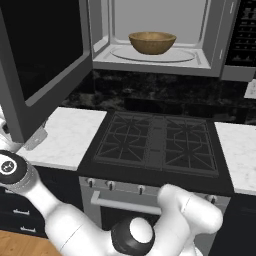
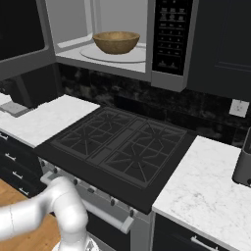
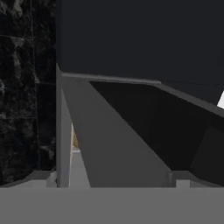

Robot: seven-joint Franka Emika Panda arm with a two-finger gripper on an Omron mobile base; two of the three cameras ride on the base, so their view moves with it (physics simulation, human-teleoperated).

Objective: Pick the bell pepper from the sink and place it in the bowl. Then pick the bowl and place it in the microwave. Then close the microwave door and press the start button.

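The microwave [image 1: 155,60] stands open above the stove, and the tan wooden bowl [image 1: 152,42] [image 2: 116,42] sits upright on its glass turntable. The bell pepper is hidden and the sink is out of view. The microwave door [image 1: 42,60] [image 2: 22,61] hangs swung out to the left. Its dark control panel [image 2: 169,34] is on the right. My arm reaches low and left, with its wrist [image 1: 10,167] just under the door's lower edge. In the hand view my gripper [image 3: 113,178] is open and empty, facing the door's grey frame [image 3: 109,140] close ahead.
A black gas cooktop [image 1: 157,142] [image 2: 117,147] lies below the microwave, with white marble counters [image 1: 70,135] [image 2: 211,191] on both sides. A dark appliance [image 2: 243,166] stands on the right counter. Black backsplash [image 3: 26,87] runs behind.
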